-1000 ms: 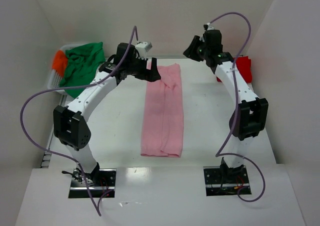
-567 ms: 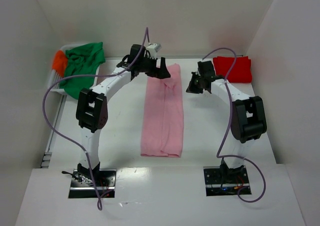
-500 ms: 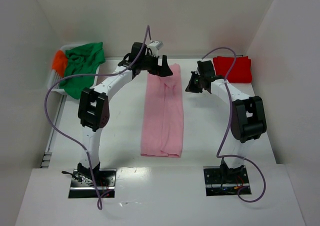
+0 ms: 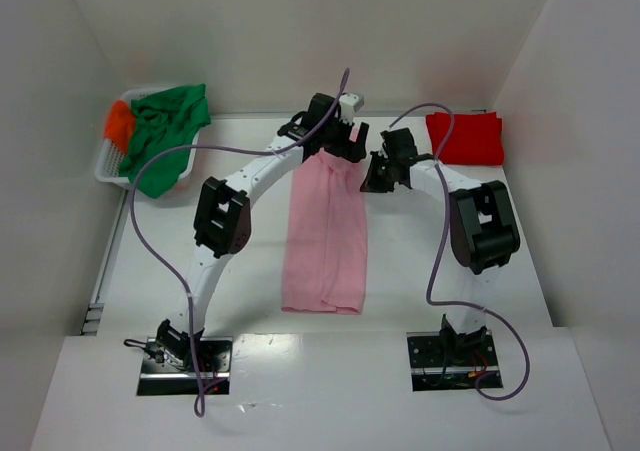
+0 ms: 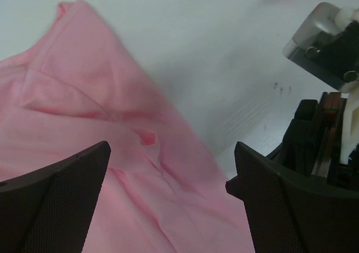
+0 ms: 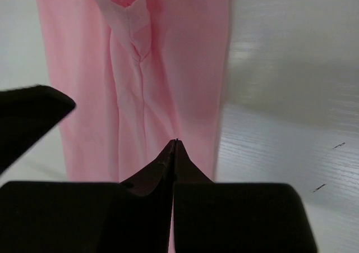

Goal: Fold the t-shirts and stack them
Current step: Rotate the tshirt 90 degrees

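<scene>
We see bright, even, diffuse light in the top view, with only faint soft shadows on the white surface (image 4: pixel 400 241). In both wrist views the near jaws are dark, blurred silhouettes; the pink t-shirt (image 5: pixel 112 124) is fairly sharp. A soft sheen crosses the right wrist view's right side.

White table (image 4: pixel 240 261). Pink t-shirt (image 4: pixel 325 241) lies flat down the centre, a long narrow strip running near to far. Red t-shirt (image 4: pixel 465 136) folded at far right corner. White basket (image 4: pixel 108 166) at far left edge.
</scene>
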You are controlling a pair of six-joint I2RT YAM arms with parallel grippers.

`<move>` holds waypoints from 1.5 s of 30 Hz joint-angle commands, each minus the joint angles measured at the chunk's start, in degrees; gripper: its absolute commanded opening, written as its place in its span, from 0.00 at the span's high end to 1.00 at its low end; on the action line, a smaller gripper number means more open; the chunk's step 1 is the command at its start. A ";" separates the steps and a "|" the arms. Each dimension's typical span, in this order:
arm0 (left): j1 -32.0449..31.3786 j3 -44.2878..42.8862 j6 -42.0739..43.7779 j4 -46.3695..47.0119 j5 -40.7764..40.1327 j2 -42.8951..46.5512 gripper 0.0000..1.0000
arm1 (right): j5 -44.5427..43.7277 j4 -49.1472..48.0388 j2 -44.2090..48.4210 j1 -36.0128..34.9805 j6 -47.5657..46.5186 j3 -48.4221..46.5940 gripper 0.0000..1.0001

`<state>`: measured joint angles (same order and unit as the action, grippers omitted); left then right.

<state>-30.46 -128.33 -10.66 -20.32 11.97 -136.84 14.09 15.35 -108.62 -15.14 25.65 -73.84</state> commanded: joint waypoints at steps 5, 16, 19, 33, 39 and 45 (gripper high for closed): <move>-0.39 1.85 -2.26 -1.22 -17.06 -0.45 0.01 | 1.56 -4.46 -3.00 -0.42 -0.34 -0.16 1.00; -0.39 3.18 -5.42 -2.01 -18.47 -1.59 0.01 | 2.09 -4.46 -4.06 -1.56 -0.34 0.37 1.00; -0.92 2.56 -5.43 -2.01 -18.47 -2.12 0.01 | 2.09 -4.46 -4.06 -1.56 -0.34 0.89 1.00; -3.73 -1.75 -8.15 -4.20 -20.66 -5.20 0.01 | 1.56 -4.98 -5.11 -2.09 -0.34 0.89 1.00; -4.26 -4.02 -8.77 -5.25 -25.68 -6.86 0.03 | 2.08 -4.37 -6.17 -2.09 -0.34 0.89 1.00; -4.26 -5.96 -9.30 -5.88 -26.91 -8.54 0.07 | 1.56 -4.37 -6.17 -2.09 -0.34 0.89 1.00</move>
<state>-34.63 -131.76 -18.48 -25.61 -12.84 -143.50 15.88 12.84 -114.80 -16.53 25.65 -73.47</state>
